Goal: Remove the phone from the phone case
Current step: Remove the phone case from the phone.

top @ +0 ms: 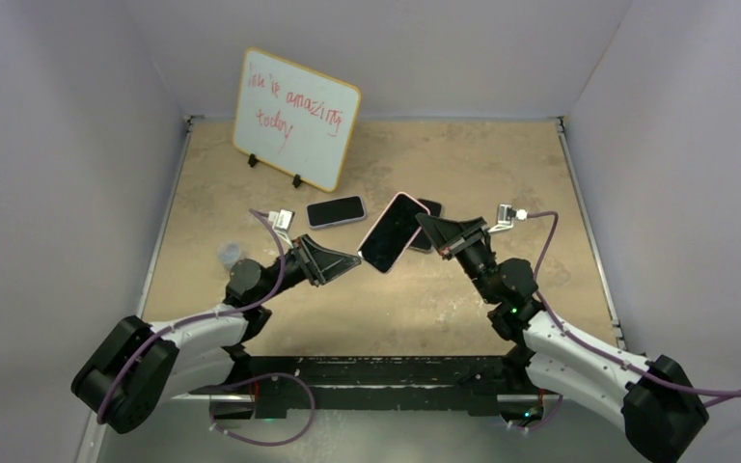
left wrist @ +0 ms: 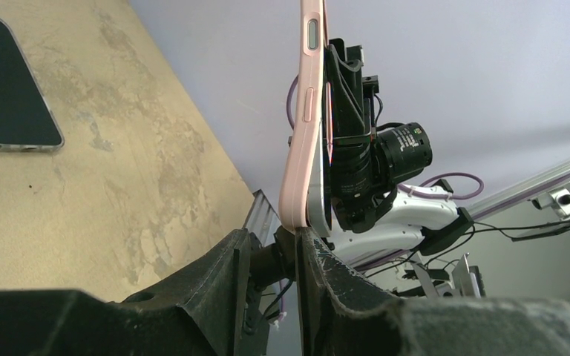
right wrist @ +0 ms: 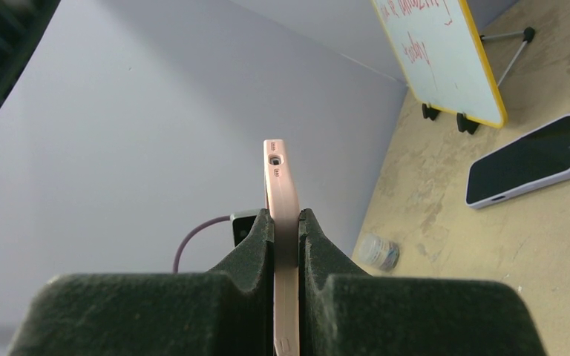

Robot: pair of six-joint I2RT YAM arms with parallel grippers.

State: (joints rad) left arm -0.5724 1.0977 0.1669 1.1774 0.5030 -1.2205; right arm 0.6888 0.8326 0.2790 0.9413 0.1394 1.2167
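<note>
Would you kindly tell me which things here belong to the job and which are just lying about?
Job: pink-cased phone, left gripper, right gripper.
Lying about: whiteboard, white-cased phone, dark phone, small clear container.

table: whiteboard, white-cased phone, dark phone, clear container

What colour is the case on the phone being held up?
Pale pink case, clearest in the left wrist view.

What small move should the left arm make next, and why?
Probably the left gripper should pull its corner of the pink case slightly away from the phone. The right gripper clamps the other end, and at the left gripper's corner the case seems to gape off the phone's edge.
</note>
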